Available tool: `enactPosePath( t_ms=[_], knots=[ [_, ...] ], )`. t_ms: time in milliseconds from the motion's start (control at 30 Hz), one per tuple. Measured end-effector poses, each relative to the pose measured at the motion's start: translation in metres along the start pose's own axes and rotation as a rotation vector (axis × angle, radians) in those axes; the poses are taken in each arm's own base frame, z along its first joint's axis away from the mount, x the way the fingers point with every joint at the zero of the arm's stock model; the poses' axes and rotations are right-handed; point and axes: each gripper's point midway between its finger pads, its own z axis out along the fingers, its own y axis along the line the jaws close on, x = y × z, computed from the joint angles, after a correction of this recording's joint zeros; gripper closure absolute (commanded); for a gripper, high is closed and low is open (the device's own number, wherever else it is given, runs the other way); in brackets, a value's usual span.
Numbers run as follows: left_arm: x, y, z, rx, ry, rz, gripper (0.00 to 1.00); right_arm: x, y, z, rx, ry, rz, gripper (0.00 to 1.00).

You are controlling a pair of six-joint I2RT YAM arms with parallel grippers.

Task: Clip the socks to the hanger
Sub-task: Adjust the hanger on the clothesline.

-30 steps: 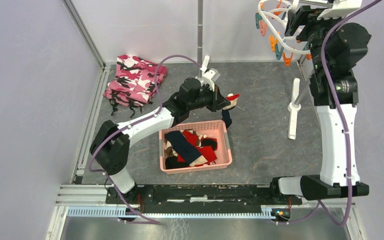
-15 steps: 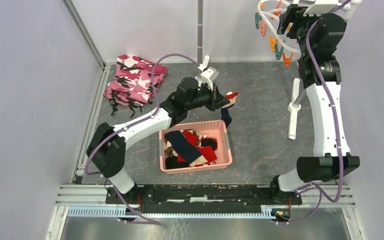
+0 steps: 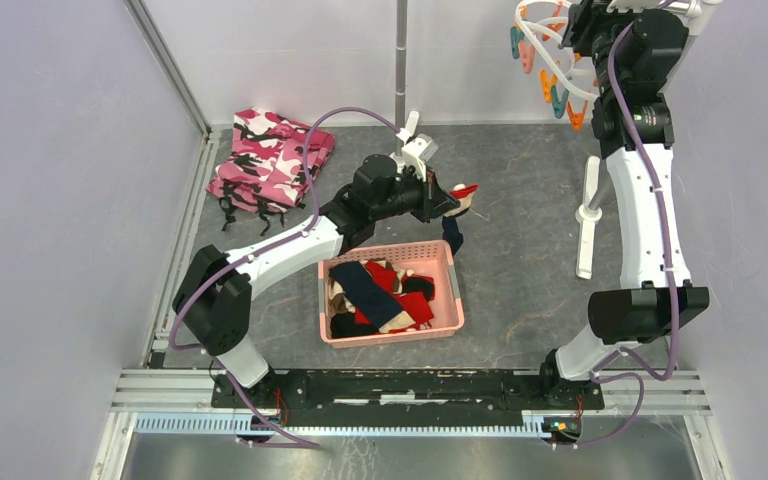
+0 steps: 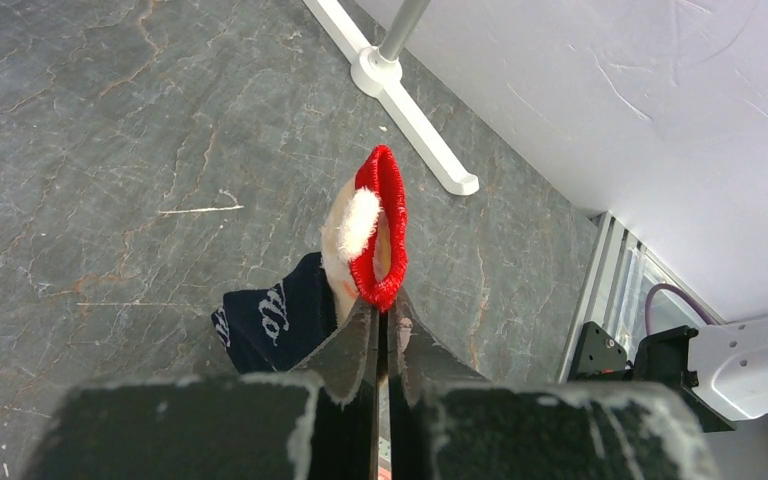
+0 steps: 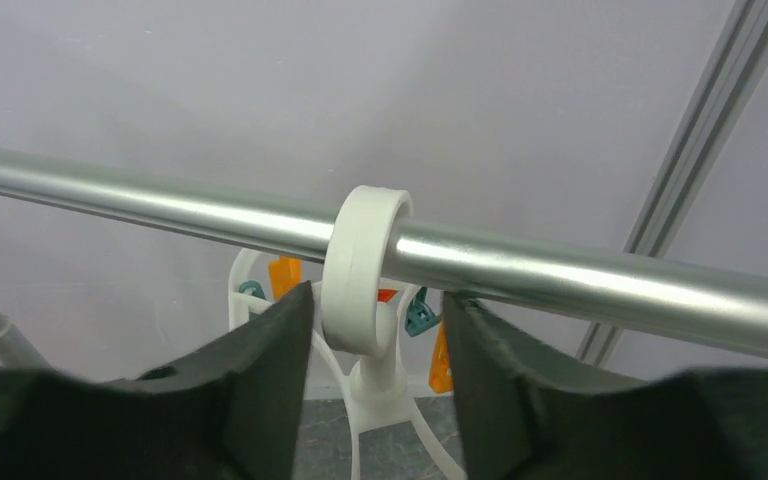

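Right tool (image 5: 375, 312) lowered astride hanger hook (image 5: 363, 262), rail (image 5: 610, 282) threading it

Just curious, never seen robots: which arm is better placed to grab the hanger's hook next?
Right. The right pincer straddles the hanger's hook on the rail, jaws apart; the left pincer is shut on a sock.

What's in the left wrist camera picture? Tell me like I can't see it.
The left arm's fingers pinch a sock with a red cuff and navy foot, dangling above the grey table. A white rack foot and metal pole stand behind.
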Motion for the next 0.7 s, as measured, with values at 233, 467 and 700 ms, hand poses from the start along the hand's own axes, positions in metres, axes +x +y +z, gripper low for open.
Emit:
enactPosePath(
  t_ms=[233, 467, 700],
  knots=[
    [0.0, 0.0, 0.0, -0.002, 0.0, 0.007, 0.98, 0.007, 0.002, 0.013, -0.013, -0.014, -0.015, 0.82],
    [0.001, 0.003, 0.0, -0.01, 0.004, 0.024, 0.98, 0.007, 0.02, 0.014, -0.116, -0.023, -0.013, 0.89],
    [0.004, 0.009, -0.002, -0.027, 0.02, 0.025, 0.98, 0.009, 0.046, 0.018, -0.249, -0.036, 0.008, 0.9]
  ],
)
